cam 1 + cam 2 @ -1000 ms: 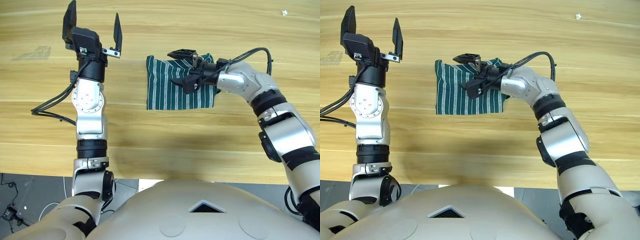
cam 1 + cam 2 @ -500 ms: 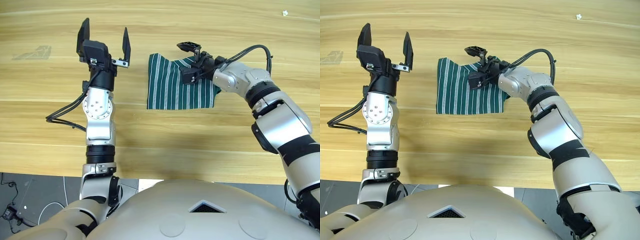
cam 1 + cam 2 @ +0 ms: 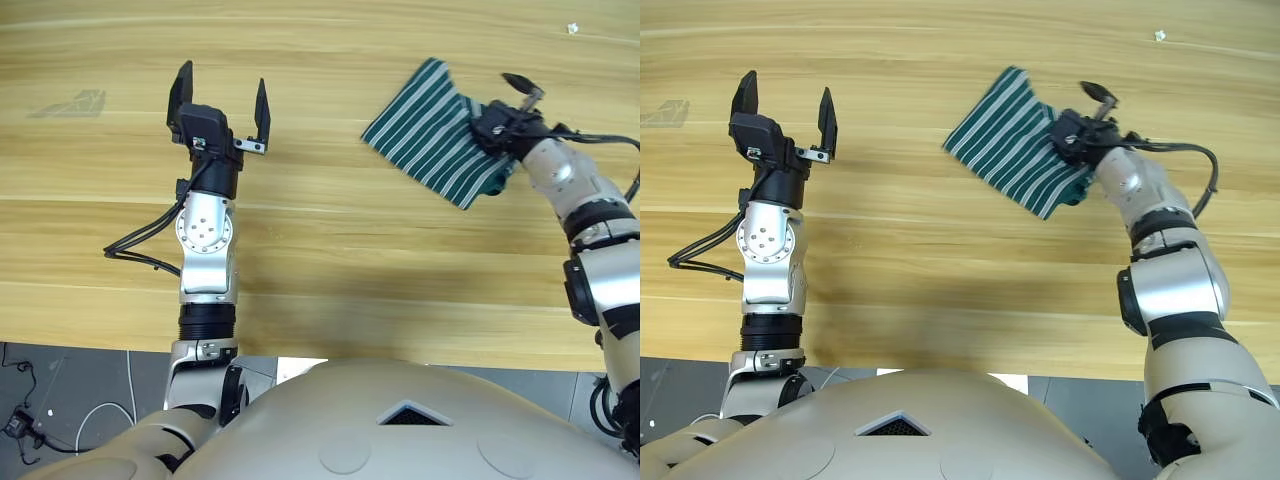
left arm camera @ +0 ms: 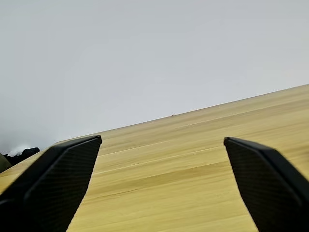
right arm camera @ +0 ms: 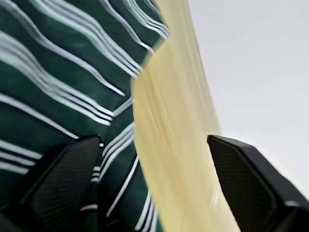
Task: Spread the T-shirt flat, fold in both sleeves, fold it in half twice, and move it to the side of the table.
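The folded green T-shirt (image 3: 430, 130) with white stripes lies turned at an angle on the wooden table (image 3: 320, 260), at the right. My right gripper (image 3: 505, 108) is at the shirt's right edge. Its fingers are open: one fingertip (image 3: 520, 82) stands clear above the fabric and the other rests against the cloth. In the right wrist view the striped T-shirt (image 5: 48, 72) lies beside one finger (image 5: 58, 188). My left gripper (image 3: 220, 95) is raised over bare table at the left, open and holding nothing, well apart from the shirt.
A small white scrap (image 3: 570, 28) lies at the far right of the table. The table's front edge (image 3: 400, 350) runs close to the robot. Bare wood stretches between the two arms.
The right gripper has swung right and away, taking the T-shirt with it; the shirt now lies rotated and farther right. The left arm has shifted slightly right, still open.
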